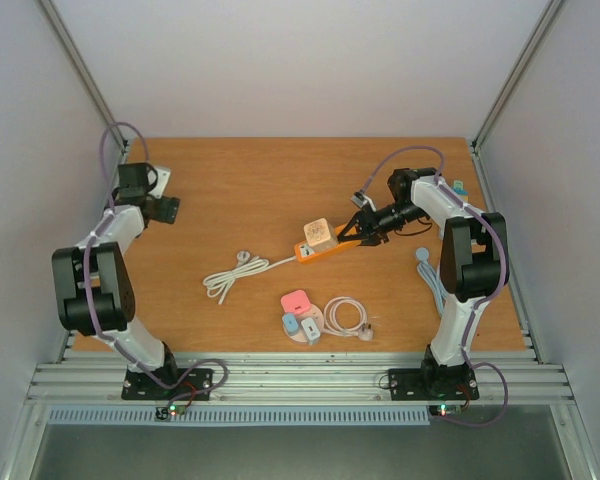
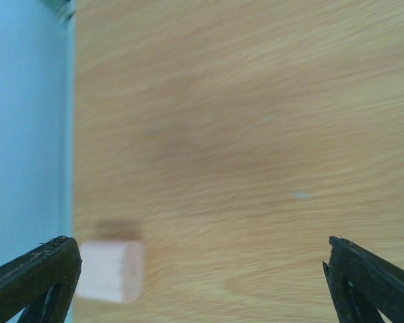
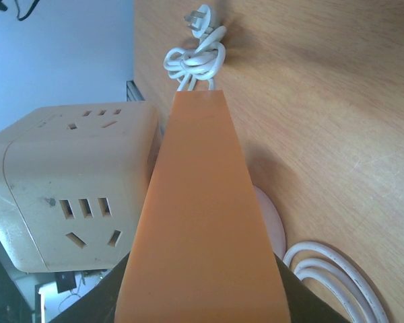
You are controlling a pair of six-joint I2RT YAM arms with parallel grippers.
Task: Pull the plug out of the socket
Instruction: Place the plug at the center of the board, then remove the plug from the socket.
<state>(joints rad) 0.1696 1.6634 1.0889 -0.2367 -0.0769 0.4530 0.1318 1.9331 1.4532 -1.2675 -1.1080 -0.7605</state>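
The cube plug (image 1: 320,233) sits seated in the orange power strip (image 1: 306,253) near the middle of the tabletop (image 1: 260,180), slightly toward the right edge. The strip's white cable (image 1: 230,275) trails off toward the left edge.

My right fingers (image 1: 358,228) are closed on the right-hand end of the strip. In the right wrist view the orange body fills the gap between them, with the plug (image 3: 74,188) standing on the strip just beyond. My left fingers (image 2: 37,272) are spread wide and hold nothing. They hover near the far left corner, well apart from the plug.

Handling, as I judge it:
- The plug is a rigid plastic block, probably light, with smooth faces that may slip under a weak grip.
- Its pins are likely held by friction alone, so expect a firm start and then a sudden release.
- The strip looks light and would rise with the plug unless it is held down.

Grip the plug on two opposite flat side faces, low near the strip. Pull straight away from the socket face, without rocking, so the pins do not bend.
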